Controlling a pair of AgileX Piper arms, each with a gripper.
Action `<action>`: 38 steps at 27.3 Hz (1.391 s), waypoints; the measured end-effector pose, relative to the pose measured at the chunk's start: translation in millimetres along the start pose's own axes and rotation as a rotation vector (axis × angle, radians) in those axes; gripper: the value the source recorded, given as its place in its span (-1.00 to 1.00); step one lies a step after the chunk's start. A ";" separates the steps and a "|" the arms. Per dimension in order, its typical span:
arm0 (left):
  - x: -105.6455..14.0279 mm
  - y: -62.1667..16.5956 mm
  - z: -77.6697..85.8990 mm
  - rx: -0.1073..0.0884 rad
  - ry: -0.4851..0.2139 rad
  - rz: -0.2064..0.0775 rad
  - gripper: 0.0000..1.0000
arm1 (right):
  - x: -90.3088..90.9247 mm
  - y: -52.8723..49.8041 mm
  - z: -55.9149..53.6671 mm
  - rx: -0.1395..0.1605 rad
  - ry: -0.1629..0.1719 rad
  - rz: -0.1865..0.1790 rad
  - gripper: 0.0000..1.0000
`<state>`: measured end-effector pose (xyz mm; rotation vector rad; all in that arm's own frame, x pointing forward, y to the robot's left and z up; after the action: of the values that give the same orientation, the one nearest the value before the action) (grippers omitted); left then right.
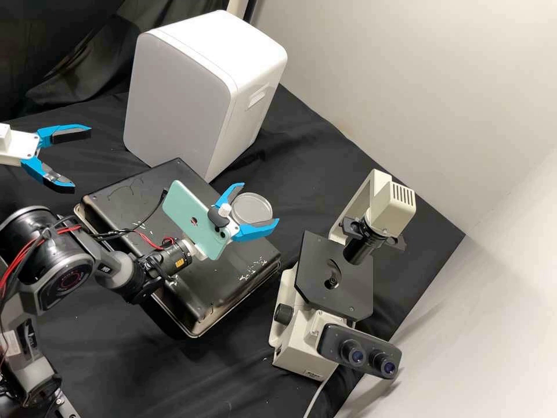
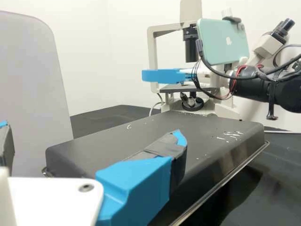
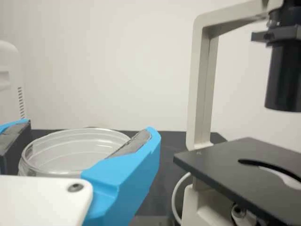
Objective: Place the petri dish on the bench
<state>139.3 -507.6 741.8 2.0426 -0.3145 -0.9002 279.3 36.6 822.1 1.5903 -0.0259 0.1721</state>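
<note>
The clear round petri dish (image 1: 249, 207) hangs a little above the right end of the dark tray (image 1: 125, 200), held between the blue fingers of my right gripper (image 1: 251, 210). In the right wrist view the petri dish (image 3: 70, 149) sits between both fingers (image 3: 127, 162), with the right gripper (image 3: 84, 131) shut on it and the microscope stage (image 3: 235, 165) just beyond. My left gripper (image 1: 73, 158) hovers at the far left, open with nothing in it, off the tray's left end. In the left wrist view the left gripper (image 2: 89, 136) faces the tray (image 2: 207, 136) and the other arm's blue finger (image 2: 163, 75).
A white box-shaped appliance (image 1: 203, 87) stands behind the tray. A microscope (image 1: 342, 278) stands right of the tray, close to the held dish. A teal phone (image 1: 191, 217) is strapped to the right wrist. Black bench cloth (image 1: 301, 145) lies bare between the box and the microscope.
</note>
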 end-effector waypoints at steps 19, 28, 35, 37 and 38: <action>0.2 0.0 0.8 -0.003 -0.002 0.001 1.00 | -25.5 -20.2 25.2 -0.038 -0.113 -0.103 -1.00; -0.1 0.2 -0.8 -0.002 0.007 0.002 1.00 | -25.5 -33.3 26.3 -0.047 -0.116 -0.155 -1.00; -0.3 0.4 -2.1 0.000 0.013 0.002 1.00 | -18.3 -41.2 29.2 -0.062 -0.121 -0.173 -1.00; -0.3 0.4 -2.1 0.000 0.013 0.002 1.00 | -16.4 -42.0 31.1 -0.061 -0.131 -0.169 -1.00; -0.3 0.4 -2.1 0.000 0.013 0.002 1.00 | -14.5 -42.5 32.0 -0.062 -0.132 -0.162 -1.00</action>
<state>140.5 -506.4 743.0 2.0467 -0.3097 -0.8849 273.2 4.7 777.6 1.5322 -0.0047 -0.0596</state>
